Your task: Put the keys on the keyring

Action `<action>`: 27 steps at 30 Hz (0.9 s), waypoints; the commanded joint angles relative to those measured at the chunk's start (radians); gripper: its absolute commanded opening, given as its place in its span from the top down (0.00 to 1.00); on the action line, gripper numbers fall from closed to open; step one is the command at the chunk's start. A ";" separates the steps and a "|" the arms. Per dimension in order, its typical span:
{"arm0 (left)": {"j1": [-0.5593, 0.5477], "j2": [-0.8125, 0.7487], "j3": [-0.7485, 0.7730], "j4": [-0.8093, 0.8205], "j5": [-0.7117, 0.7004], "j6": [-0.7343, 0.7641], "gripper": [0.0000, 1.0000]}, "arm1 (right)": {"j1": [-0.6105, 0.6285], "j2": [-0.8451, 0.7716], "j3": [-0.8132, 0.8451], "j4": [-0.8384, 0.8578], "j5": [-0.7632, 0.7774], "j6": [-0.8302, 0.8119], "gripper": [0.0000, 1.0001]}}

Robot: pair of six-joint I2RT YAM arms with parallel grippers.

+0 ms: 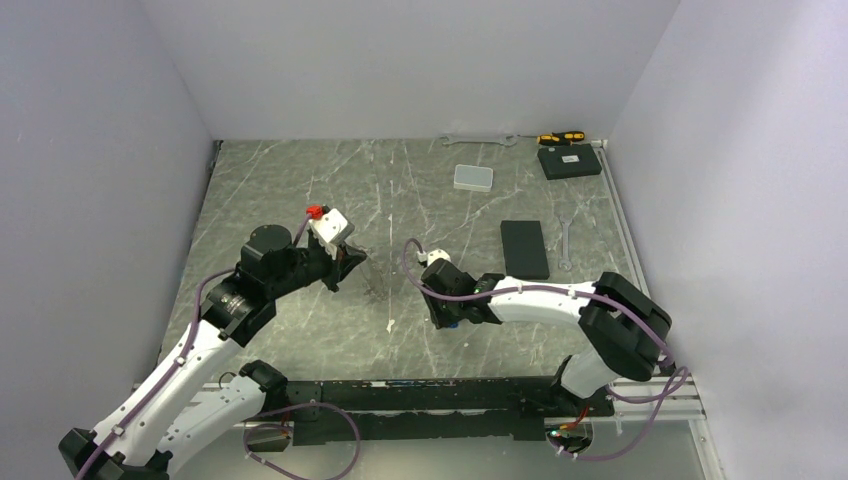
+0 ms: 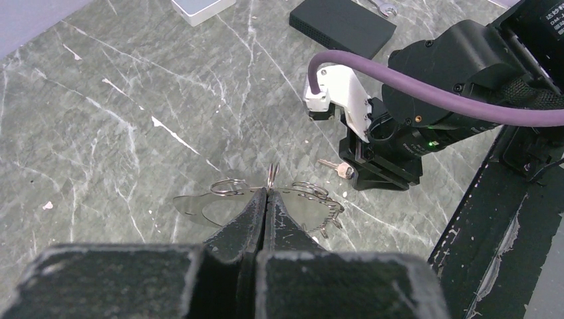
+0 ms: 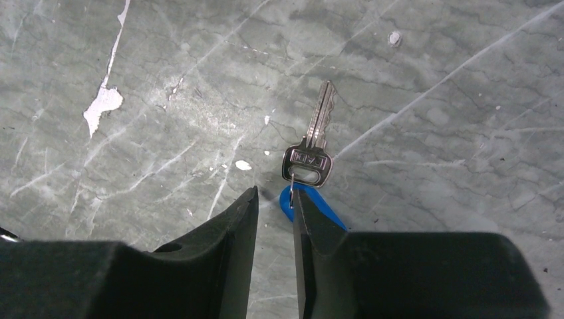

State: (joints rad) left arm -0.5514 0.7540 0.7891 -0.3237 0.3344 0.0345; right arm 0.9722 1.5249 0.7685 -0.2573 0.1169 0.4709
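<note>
**Left wrist view.** My left jaws are closed on the keyring (image 2: 193, 207), pinching a thin upright sliver of its metal at their very tips. The keyring's flat shiny band spreads to both sides just beyond the tips, with small wire coils lying on it. It is held well clear of the grey marbled tabletop (image 2: 100, 119).

**Right wrist view.** My right jaws stand narrowly parted. Bare tabletop shows through the gap, and a blue key head reaches into it from one side. The silver key (image 3: 312, 143) lies flat just ahead of the tips, a little toward the right of this view, with its blade pointing away from the jaws. The blue-headed key (image 3: 287, 201) is mostly hidden. Only its blue head shows, against the inner edge of the finger on that same side. A fine wire runs from the hole in the silver key's head down toward the blue head.

**Top view.** The two pairs of jaws face each other near mid-tabletop, close but apart. A black rectangular box (image 1: 524, 248) lies beyond the right jaws. A clear plastic box (image 1: 472, 177) and a long wrench (image 1: 480, 140) lie farther beyond them.
</note>
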 commanded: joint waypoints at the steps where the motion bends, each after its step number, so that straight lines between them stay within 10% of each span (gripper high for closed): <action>1: -0.004 -0.021 0.004 0.044 -0.003 0.016 1.00 | 0.006 -0.039 0.038 -0.028 0.002 -0.015 0.70; 27: -0.004 -0.025 0.002 0.044 0.000 0.016 1.00 | 0.006 -0.027 0.059 -0.030 0.040 0.005 0.77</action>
State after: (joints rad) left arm -0.5514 0.7467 0.7891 -0.3237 0.3344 0.0383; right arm 0.9722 1.4906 0.7860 -0.2977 0.1333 0.4744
